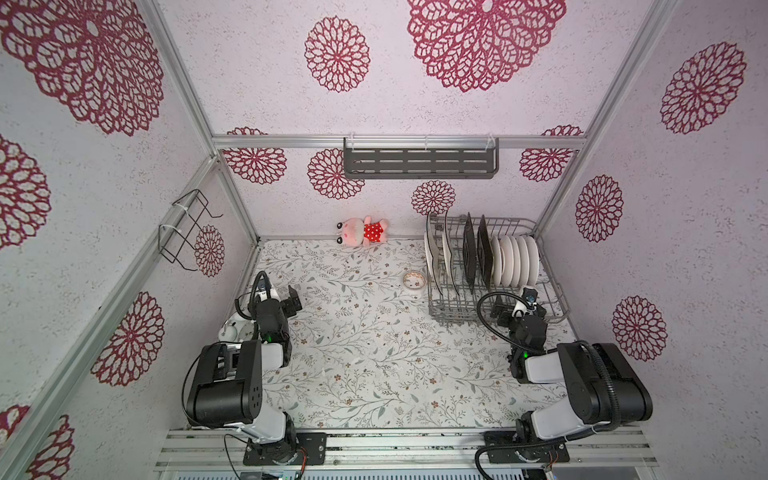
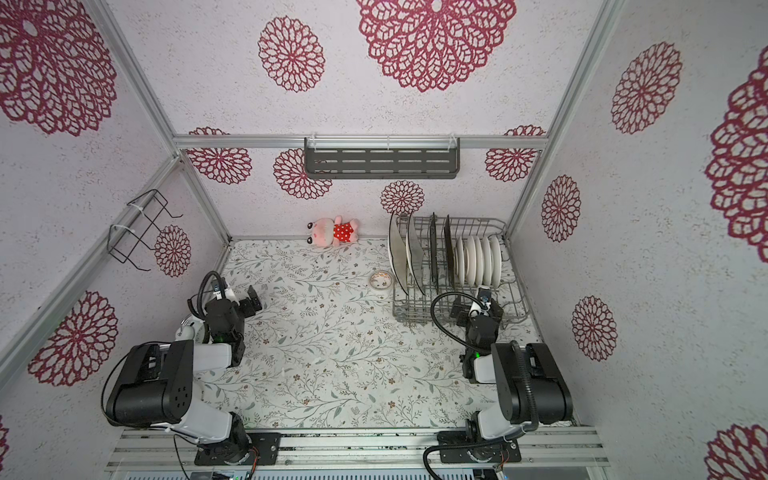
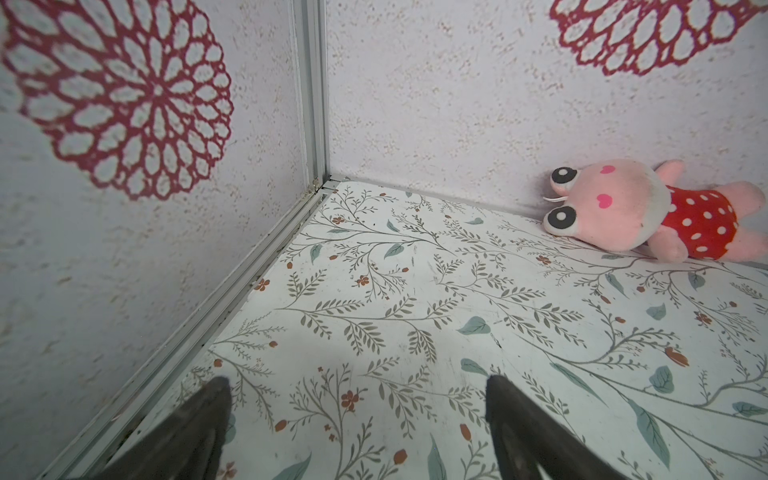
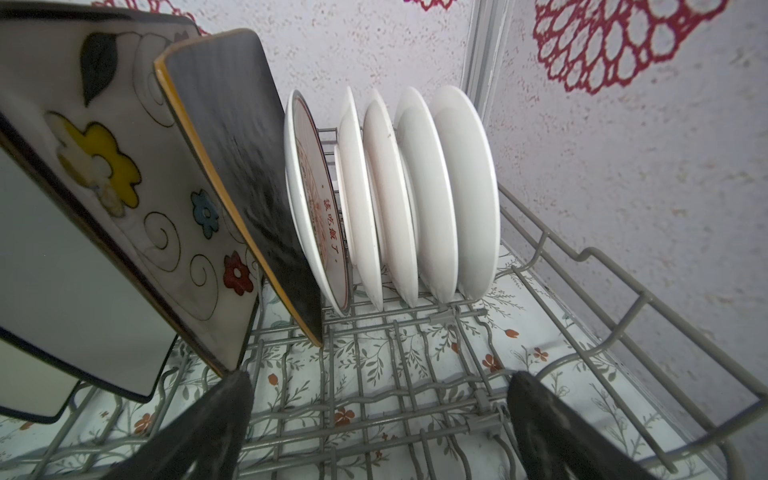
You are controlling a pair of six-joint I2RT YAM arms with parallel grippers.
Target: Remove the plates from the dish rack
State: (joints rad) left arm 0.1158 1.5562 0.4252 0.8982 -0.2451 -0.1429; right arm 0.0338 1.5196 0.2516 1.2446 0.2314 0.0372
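The plates (image 1: pixel 515 259) stand on edge in the far half of the large grey wire dish rack (image 1: pixel 552 301), which sits at the far right corner of the floral-patterned table (image 1: pixel 374 357). In both top views the big square plates fill the left rows and five or so smaller round white plates (image 2: pixel 478 259) are packed together on the right.

The right wrist view shows a white dark-rimmed square plate (image 4: pixel 62 291), a cream flowered square plate (image 4: pixel 124 166), a black square plate (image 4: pixel 241 145) and the round white plates (image 4: pixel 436 187), all leaning in the tines.

The right gripper (image 1: pixel 519 308) hangs over the near end of the rack, within its raised sides. Its jaws are spread wide with only wire floor (image 4: pixel 395 365) between them. The plates lie just beyond the right gripper (image 4: pixel 380 378), on its far side. The flowered plate's lower corner comes close to one fingertip (image 4: pixel 232 399); whether they touch I cannot tell.

The left gripper (image 1: pixel 277 296) is well apart from the rack, above the table's left side. Its jaws are spread as well and hold nothing (image 3: pixel 357 380). A pink plush toy in a red dotted dress (image 3: pixel 623 208) lies against the far wall.
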